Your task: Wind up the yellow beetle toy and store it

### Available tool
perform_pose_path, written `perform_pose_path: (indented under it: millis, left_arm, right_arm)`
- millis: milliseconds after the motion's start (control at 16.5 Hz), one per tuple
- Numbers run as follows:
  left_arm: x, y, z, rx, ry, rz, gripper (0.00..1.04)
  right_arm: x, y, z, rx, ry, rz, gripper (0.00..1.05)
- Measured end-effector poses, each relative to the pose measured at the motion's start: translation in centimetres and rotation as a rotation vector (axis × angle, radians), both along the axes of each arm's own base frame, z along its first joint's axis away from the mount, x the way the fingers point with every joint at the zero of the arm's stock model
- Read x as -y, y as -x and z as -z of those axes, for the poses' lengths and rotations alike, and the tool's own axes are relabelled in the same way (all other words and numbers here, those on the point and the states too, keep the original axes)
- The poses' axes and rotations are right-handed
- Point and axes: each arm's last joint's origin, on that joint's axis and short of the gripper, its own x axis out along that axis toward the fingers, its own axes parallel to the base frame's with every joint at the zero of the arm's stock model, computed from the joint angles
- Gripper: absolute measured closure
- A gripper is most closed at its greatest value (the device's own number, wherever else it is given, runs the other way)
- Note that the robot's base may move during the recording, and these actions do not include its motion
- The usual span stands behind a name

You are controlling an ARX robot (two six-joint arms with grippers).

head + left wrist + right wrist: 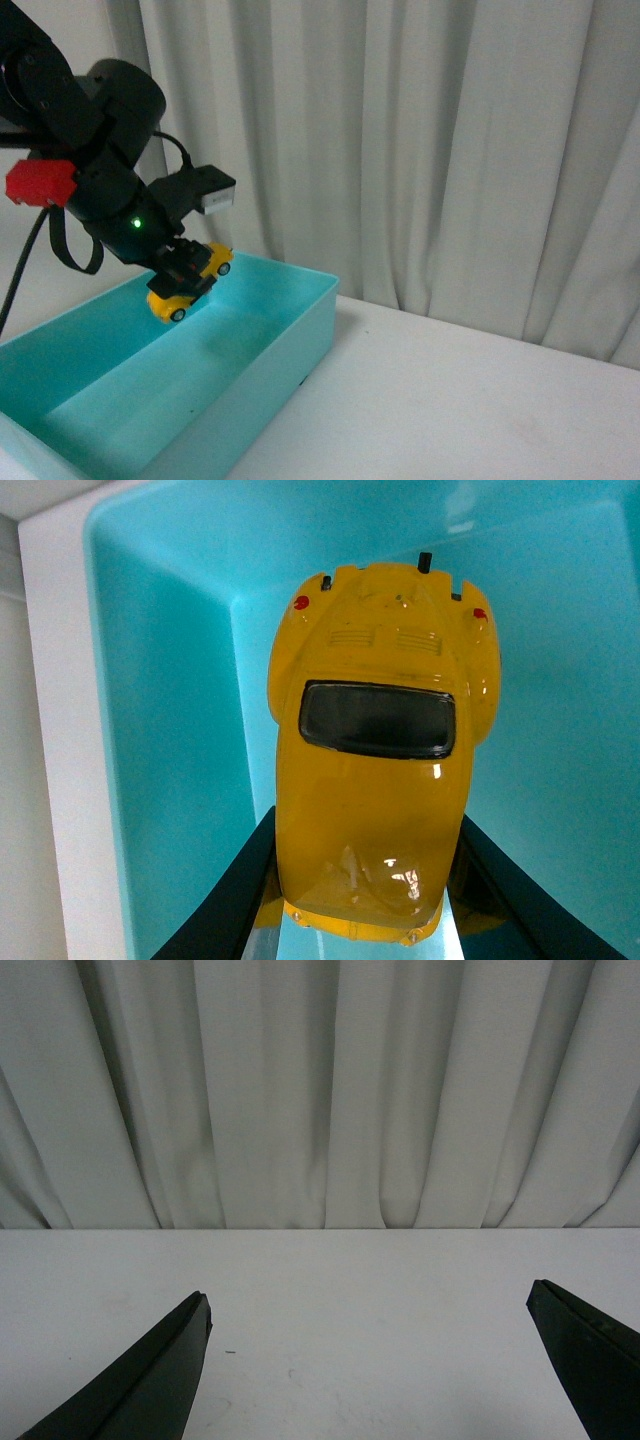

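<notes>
My left gripper [186, 272] is shut on the yellow beetle toy [190, 281], a small glossy yellow car with dark windows. It holds the toy tilted, in the air over the far end of the turquoise bin [290, 345]. In the left wrist view the toy [375, 760] fills the middle, clamped between the two black fingers [235, 900], with the bin's inside [170, 730] behind it. My right gripper [368, 1305] is open and empty over the bare white table [350, 1290]; it is out of the front view.
The bin is open-topped with nothing else showing inside, at the table's left. A white table [470, 400] stretches to the right of it. Pale curtains [420, 140] hang close behind the table's far edge.
</notes>
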Motion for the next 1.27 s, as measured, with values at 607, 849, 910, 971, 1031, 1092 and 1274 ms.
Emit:
perform_pose_path:
  millis: [607, 849, 910, 971, 1031, 1092, 1274]
  left_arm:
    - [-0.6, 0.0, 7.9, -0.129, -0.03, -0.063, 0.65]
    - [-0.4, -0.2, 9.0, -0.137, -0.031, -0.06, 0.65]
    - [-0.3, -0.3, 9.1, -0.148, -0.026, -0.062, 0.55]
    - [-0.1, -0.3, 9.3, -0.16, -0.012, -0.062, 0.44]
    - [0.2, -0.3, 9.4, -0.173, 0.002, -0.057, 0.36]
    - [0.2, -0.3, 9.4, -0.179, 0.016, -0.054, 0.23]
    - [0.3, -0.4, 7.5, -0.143, 0.07, -0.04, 0.07]
  right_arm:
    - [0.0, 0.0, 0.0, 0.0, 0.0, 0.0, 0.07]
    - [0.0, 0.0, 0.0, 0.0, 0.0, 0.0, 0.07]
    - [0.0, 0.0, 0.0, 0.0, 0.0, 0.0, 0.07]
    - [0.0, 0.0, 0.0, 0.0, 0.0, 0.0, 0.07]
    - [0.0, 0.0, 0.0, 0.0, 0.0, 0.0, 0.07]
    - [0.0, 0.0, 0.0, 0.0, 0.0, 0.0, 0.07]
    - [0.0, 0.0, 0.0, 0.0, 0.0, 0.0, 0.07]
